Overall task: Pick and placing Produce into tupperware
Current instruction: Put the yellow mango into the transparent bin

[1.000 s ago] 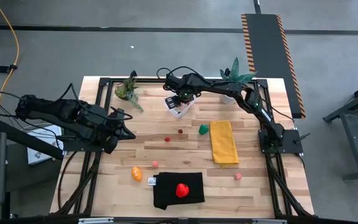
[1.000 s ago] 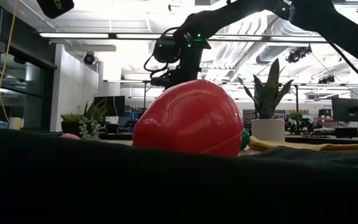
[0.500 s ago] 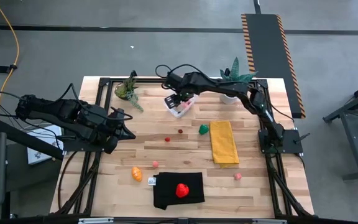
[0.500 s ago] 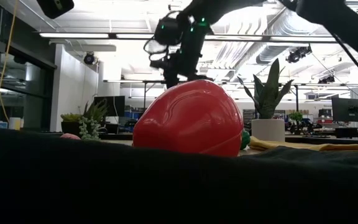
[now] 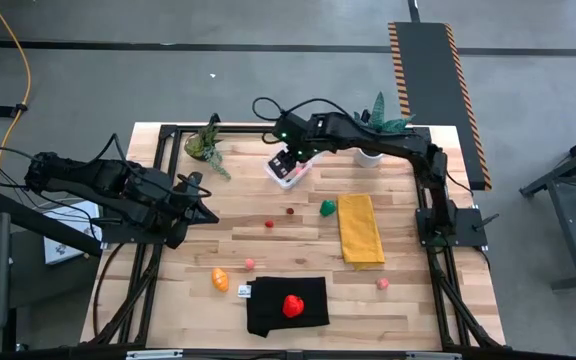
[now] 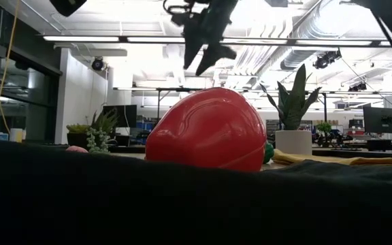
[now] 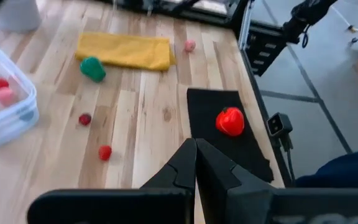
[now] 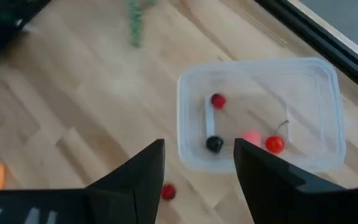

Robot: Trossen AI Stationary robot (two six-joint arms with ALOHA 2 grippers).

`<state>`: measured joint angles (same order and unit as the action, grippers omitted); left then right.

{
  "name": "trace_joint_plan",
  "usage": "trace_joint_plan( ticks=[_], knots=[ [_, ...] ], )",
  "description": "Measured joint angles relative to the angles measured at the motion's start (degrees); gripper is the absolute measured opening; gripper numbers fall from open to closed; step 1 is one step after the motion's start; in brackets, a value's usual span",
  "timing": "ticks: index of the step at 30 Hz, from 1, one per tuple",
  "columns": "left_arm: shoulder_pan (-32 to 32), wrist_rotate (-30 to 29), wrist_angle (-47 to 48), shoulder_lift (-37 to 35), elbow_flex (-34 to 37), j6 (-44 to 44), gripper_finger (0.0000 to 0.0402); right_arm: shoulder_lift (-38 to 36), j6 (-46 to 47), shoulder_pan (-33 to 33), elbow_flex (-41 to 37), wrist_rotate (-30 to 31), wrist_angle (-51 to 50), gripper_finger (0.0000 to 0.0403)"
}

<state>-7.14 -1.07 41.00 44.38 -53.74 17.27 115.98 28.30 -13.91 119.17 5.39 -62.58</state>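
From above, the right hand (image 5: 290, 152) hangs over the small clear plastic tub (image 5: 286, 171), which sits on the wooden slat table (image 5: 298, 245) toward its 12 o'clock edge. At about 4 o'clock from the tub lie a green toy vegetable (image 5: 327, 208) and, touching it, a folded yellow cloth (image 5: 360, 228). Two small red berries (image 5: 290, 211) lie on bare wood near the table's centre. Toward 6 o'clock a red strawberry-like toy (image 5: 292, 305) rests on a black cloth (image 5: 286, 305), with an orange toy piece (image 5: 220, 279) at its 10 o'clock and a pink berry (image 5: 382, 284) at its 3 o'clock. The left hand (image 5: 206, 209) waits over the table's 9 o'clock edge.

At table height, the red strawberry-like toy (image 6: 206, 129) fills the middle, and the right hand (image 6: 205, 41) hangs high above it, fingers apart and holding nothing.

The left wrist view shows the left hand (image 7: 196, 155) with its fingers pressed together, empty, above the wood; beyond it lie the strawberry toy (image 7: 230, 121) on the black cloth (image 7: 229, 134) and the tub (image 7: 5, 102).

The right wrist view shows the right hand (image 8: 197, 158) half open and touching nothing, directly above the tub (image 8: 261, 115), which holds two red berries, a pink one and a dark one.
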Motion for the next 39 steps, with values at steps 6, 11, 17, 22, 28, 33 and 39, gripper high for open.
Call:
trace_joint_plan(
  ticks=[6,11,17,22,28,33,39],
  knots=[
    [0.0,-0.1,-4.9,0.0,0.0,-0.8,0.0001,-5.9,-1.1,3.6,0.0,-0.5,-16.1,0.0184],
    [0.0,-2.6,-7.1,0.0,0.0,-0.5,0.0001,-11.4,2.6,8.2,-0.1,2.9,-27.9,0.0184],
    [0.0,-4.5,-8.2,0.0,0.0,0.4,0.0001,-20.8,6.9,16.3,-6.3,10.6,-27.0,0.0184],
    [0.0,-4.7,-8.2,0.0,0.0,3.0,0.0001,-31.3,14.0,22.3,-21.9,11.9,-22.5,0.0184],
    [0.0,4.8,-8.2,0.0,0.0,5.2,0.0001,-43.0,18.1,27.6,-44.9,3.5,4.2,0.0182],
    [-0.7,13.2,-8.2,0.0,0.0,14.8,0.0001,-44.9,18.3,28.4,-56.1,-4.9,21.7,0.0177],
    [-7.4,16.5,-10.7,1.4,0.0,21.9,0.0001,-44.0,17.9,28.3,-60.1,-8.0,25.1,0.0177]
  ],
)
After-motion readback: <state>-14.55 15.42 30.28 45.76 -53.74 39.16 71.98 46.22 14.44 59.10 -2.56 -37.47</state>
